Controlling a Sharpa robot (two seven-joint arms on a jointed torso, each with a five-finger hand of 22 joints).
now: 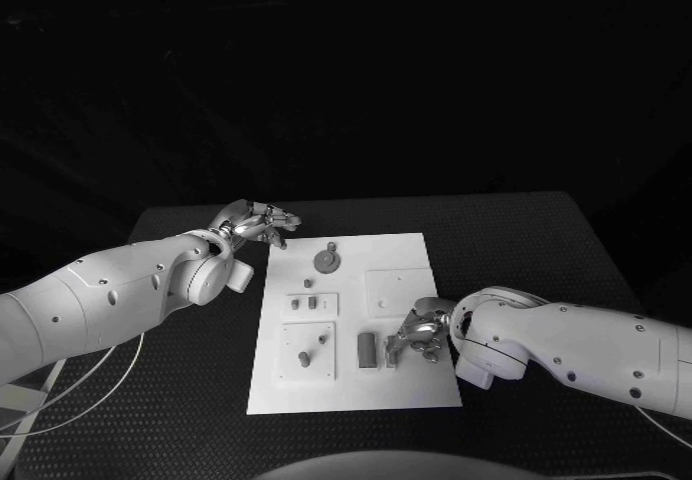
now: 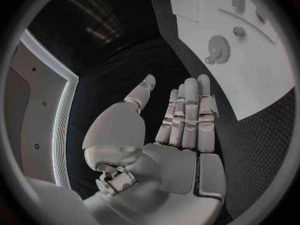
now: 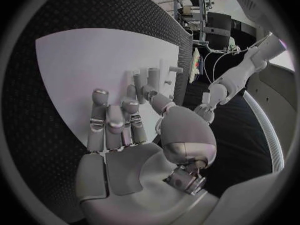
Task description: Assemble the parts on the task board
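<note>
Assembly looks barely begun. On the white board [image 1: 353,330], a gear [image 1: 327,260] and block [image 1: 366,350] lie loose. Right hand [image 1: 415,335] hovers at the block, fingers closed on a smaller one; left hand [image 1: 257,222] idles off-board, empty.

Task board [image 1: 411,385] in the middle of the worktop [image 1: 548,240], left robot hand [image 1: 257,222] off its far-left corner, right robot hand [image 1: 415,335] over its right edge, gear [image 1: 329,260] at its far end
</note>
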